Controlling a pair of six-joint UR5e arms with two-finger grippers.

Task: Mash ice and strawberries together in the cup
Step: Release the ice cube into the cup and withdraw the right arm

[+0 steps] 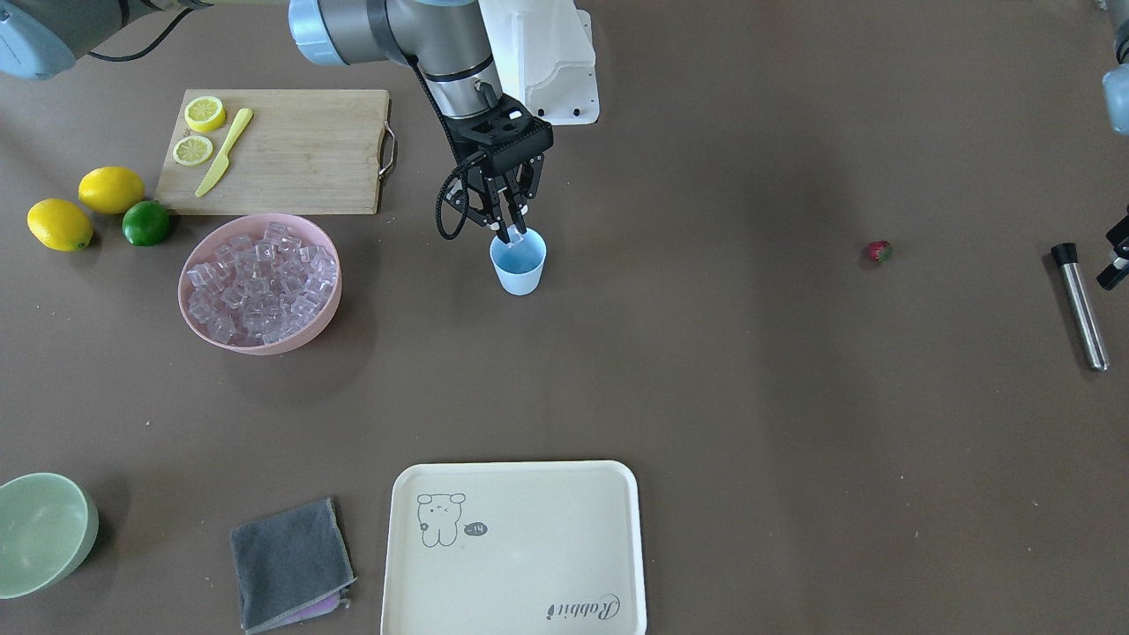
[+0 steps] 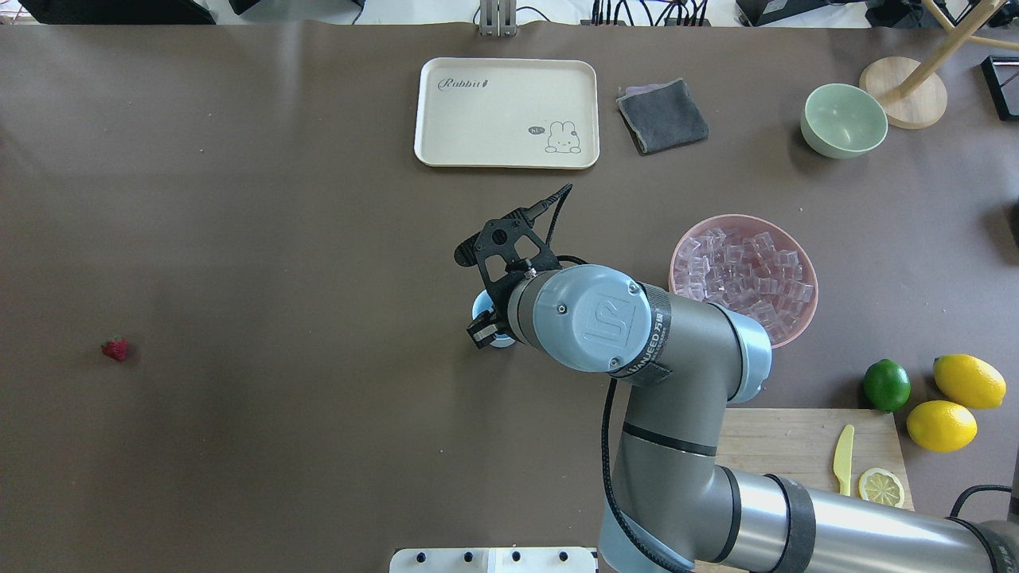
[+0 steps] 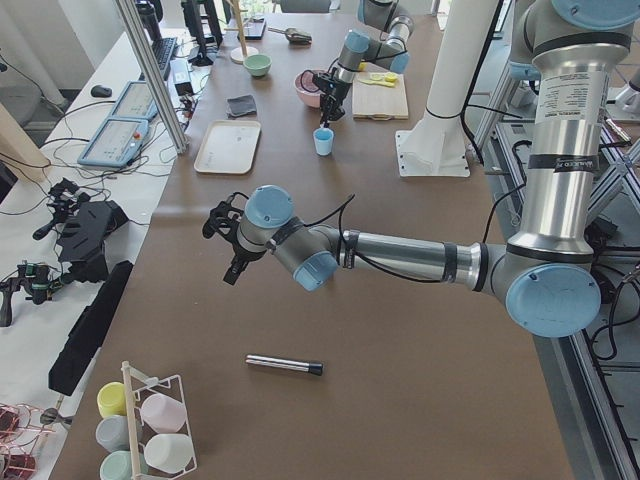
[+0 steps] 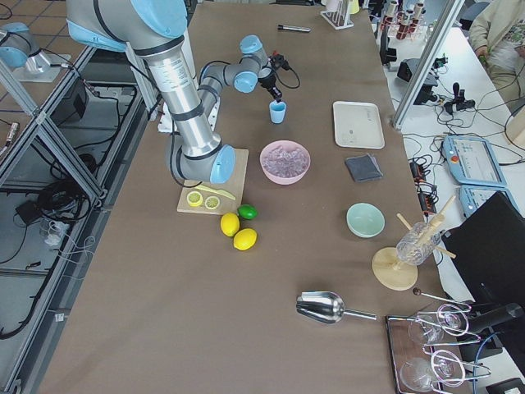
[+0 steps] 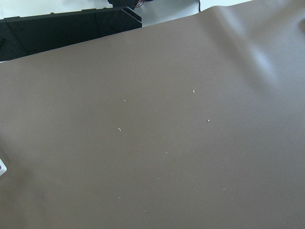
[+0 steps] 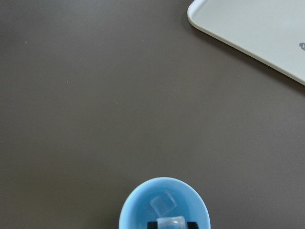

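The right end effector (image 1: 514,233) pinches 1 clear glassy ice cube (image 6: 170,223) just above the small light-blue plastic cup (image 1: 519,266). It should release low and centred, clear of the rim. The tiny red strawberry (image 1: 878,251) lies well apart, leftward.

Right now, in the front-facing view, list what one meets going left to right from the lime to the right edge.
Lime → pink bowl heaped with ice → light-blue cup → strawberry → metal rod with a black cap.
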